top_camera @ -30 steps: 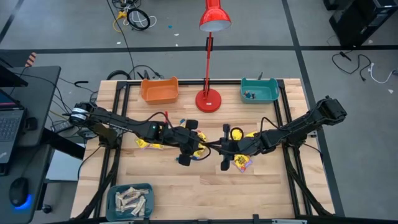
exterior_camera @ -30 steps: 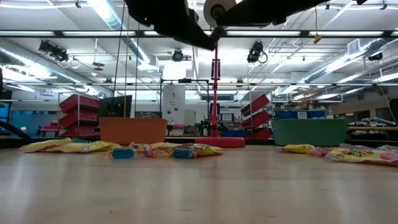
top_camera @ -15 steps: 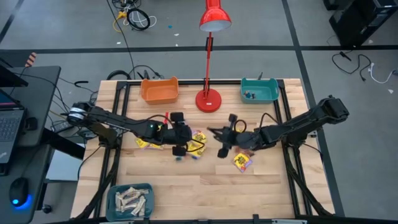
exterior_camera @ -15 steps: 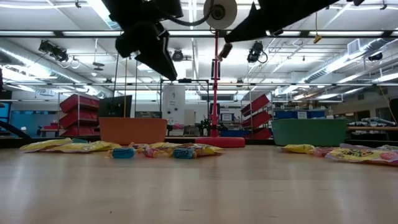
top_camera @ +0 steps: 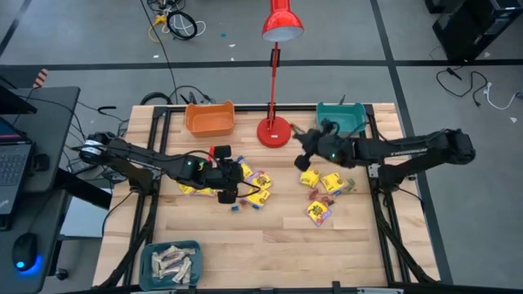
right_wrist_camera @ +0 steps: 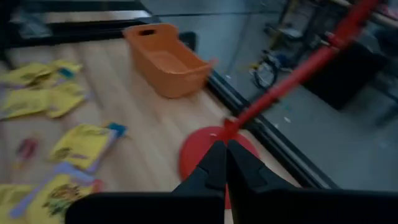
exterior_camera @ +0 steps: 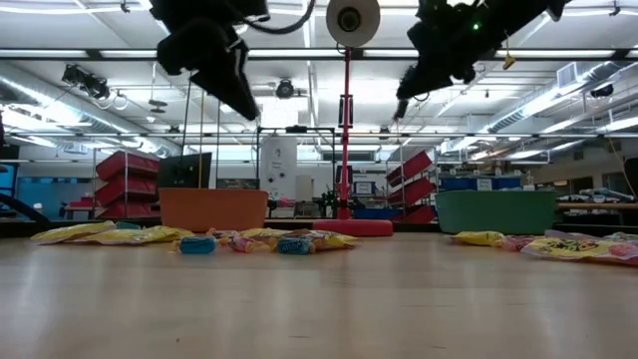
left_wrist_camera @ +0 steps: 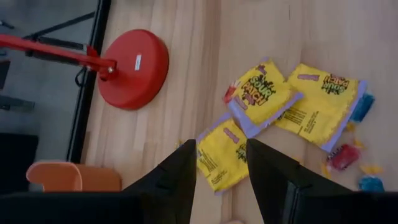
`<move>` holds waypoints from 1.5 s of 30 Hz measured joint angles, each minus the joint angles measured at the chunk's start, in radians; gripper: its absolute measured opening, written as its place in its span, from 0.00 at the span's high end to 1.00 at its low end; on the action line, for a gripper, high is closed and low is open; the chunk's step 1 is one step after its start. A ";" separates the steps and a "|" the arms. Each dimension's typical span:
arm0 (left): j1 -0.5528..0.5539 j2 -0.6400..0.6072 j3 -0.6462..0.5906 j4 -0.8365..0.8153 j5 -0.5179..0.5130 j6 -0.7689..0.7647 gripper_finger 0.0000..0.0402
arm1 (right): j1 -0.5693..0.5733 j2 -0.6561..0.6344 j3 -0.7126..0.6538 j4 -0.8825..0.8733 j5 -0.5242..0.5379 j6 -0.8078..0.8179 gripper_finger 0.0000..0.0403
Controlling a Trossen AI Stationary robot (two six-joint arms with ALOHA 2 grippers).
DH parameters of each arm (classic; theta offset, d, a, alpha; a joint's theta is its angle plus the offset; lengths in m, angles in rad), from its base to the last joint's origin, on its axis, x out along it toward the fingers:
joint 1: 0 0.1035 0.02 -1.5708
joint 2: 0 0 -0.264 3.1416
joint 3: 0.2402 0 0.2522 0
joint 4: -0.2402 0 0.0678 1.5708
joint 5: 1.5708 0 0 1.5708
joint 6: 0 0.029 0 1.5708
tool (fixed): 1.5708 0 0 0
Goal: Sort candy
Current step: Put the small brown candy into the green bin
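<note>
Even, bright overhead lighting, ceiling tube lights (exterior_camera: 189, 35) glaring white in the low view, soft faint shadows on the wooden table (top_camera: 270, 237), right wrist view smeared, probably by motion, left wrist view's near fingers (left_wrist_camera: 180, 177) out of focus.

Robotics lab: ceiling strip lights (exterior_camera: 80, 52), red storage racks (exterior_camera: 128, 181), floor cables (top_camera: 176, 23), laptop desk (top_camera: 33, 147).

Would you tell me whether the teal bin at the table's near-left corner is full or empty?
Partly filled: the teal bin holds a loose pile of pale beige bars in the high view.
</note>
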 joint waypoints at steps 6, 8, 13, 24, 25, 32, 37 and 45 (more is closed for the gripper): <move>-0.021 -0.062 -0.060 -0.004 0.000 -0.050 0.64 | -0.159 -0.049 0.000 -0.158 -0.008 0.018 1.00; -0.028 -0.094 -0.087 0.025 0.000 -0.064 0.64 | -0.216 -0.052 0.000 -0.203 -0.008 0.028 1.00; -0.048 -0.166 -0.151 0.033 -0.005 -0.108 0.64 | -0.348 -0.057 0.000 -0.316 -0.031 0.064 1.00; -0.085 -0.296 -0.216 0.037 -0.019 -0.165 0.64 | -0.615 -0.058 0.000 -0.505 -0.213 0.100 1.00; -0.088 -0.307 -0.222 0.030 -0.019 -0.170 0.64 | -0.637 -0.056 0.000 -0.504 -0.241 0.107 1.00; -0.089 -0.350 -0.223 -0.080 -0.032 -0.256 0.64 | -0.763 -0.032 0.000 -0.503 -0.393 0.168 1.00; -0.089 -0.350 -0.223 -0.202 -0.065 -0.352 0.64 | -0.792 0.019 0.000 -0.492 -0.393 0.165 1.00; -0.089 -0.349 -0.223 -0.285 -0.097 -0.442 0.64 | -0.799 0.143 0.000 -0.452 -0.394 0.166 1.00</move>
